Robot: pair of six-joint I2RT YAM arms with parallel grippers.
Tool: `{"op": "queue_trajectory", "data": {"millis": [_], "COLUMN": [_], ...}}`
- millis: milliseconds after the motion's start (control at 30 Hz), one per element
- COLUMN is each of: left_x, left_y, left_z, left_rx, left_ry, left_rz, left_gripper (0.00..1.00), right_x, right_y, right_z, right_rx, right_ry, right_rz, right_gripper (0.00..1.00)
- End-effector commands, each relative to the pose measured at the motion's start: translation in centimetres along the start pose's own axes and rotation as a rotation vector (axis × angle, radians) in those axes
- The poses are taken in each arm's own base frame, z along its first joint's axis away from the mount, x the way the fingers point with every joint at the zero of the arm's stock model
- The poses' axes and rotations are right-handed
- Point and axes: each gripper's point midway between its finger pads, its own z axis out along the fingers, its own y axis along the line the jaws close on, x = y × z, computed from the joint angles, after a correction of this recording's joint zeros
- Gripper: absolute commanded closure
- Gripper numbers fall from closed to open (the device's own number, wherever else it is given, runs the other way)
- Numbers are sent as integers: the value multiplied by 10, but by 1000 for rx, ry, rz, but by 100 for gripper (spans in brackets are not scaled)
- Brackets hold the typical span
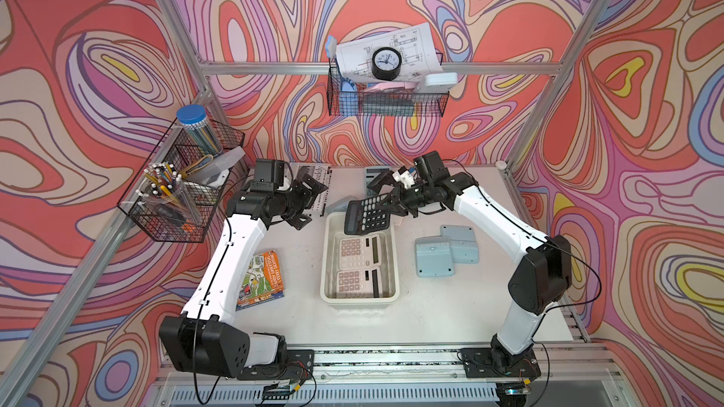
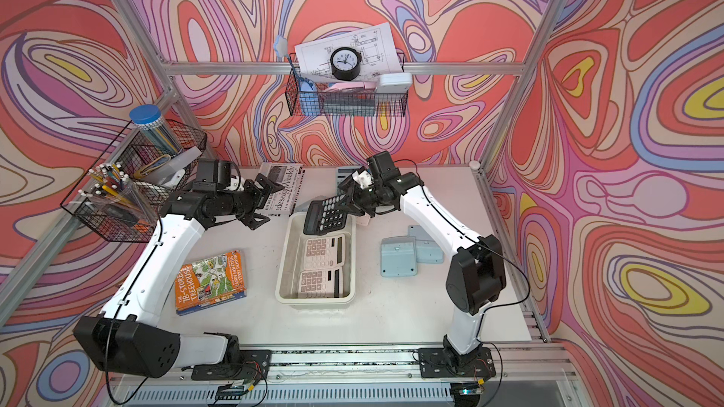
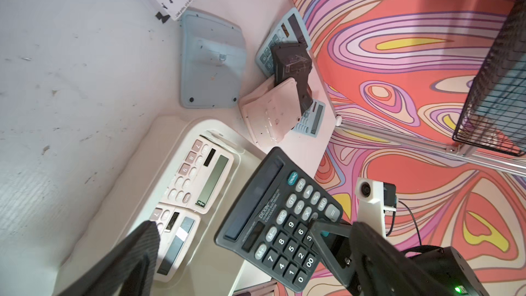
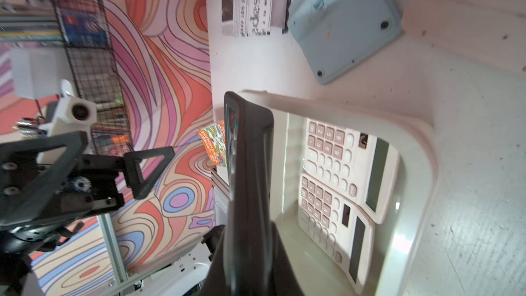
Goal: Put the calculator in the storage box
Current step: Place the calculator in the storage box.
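Note:
A black calculator (image 1: pixel 368 215) (image 2: pixel 327 215) (image 3: pixel 281 223) (image 4: pixel 247 180) hangs tilted over the far end of the storage box (image 1: pixel 325 264) (image 2: pixel 283 268) (image 4: pixel 421 143), a cream-white tub in mid-table. My right gripper (image 1: pixel 393 205) (image 2: pixel 352 205) is shut on the calculator's key-side edge. Two pink calculators (image 1: pixel 358 254) (image 1: pixel 358 283) lie face up inside the box. My left gripper (image 1: pixel 309 203) (image 2: pixel 266 203) (image 4: pixel 105 160) stands open just left of the box's far end, holding nothing; both of its fingers (image 3: pixel 136 252) show in the left wrist view.
Two blue-grey calculators (image 1: pixel 433 256) (image 1: pixel 460 242) lie face down right of the box. Another calculator (image 1: pixel 372 178) and a newspaper (image 1: pixel 313 178) lie at the far edge. A book (image 1: pixel 262 279) lies left of the box. Black wire baskets (image 1: pixel 184 189) (image 1: pixel 388 99) hang on the frame.

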Motion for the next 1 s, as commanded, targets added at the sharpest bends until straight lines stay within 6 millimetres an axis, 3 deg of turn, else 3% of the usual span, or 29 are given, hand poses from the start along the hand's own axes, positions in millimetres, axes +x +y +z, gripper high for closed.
{"op": "queue_trajectory", "data": {"millis": [0,367,667,967], "left_x": [7,11,21,22], "left_y": [5,7,10,12], "left_z": [-10,-22,-22,-19], "left_rx": [12,39,23,1], "left_ry": [4,-14,44,74], "left_rz": [36,75,127,143], "left_gripper": [2,1,2,1], "right_x": [16,5,9,11], "right_y": [-6,-28,-33,-50], "right_z": [15,55,88,104], "right_rx": [48,196,166,201], "right_ry": [66,69,97,103], "right_rz": [-51,-30,11,55], "right_gripper": [100,100,100,100]}}
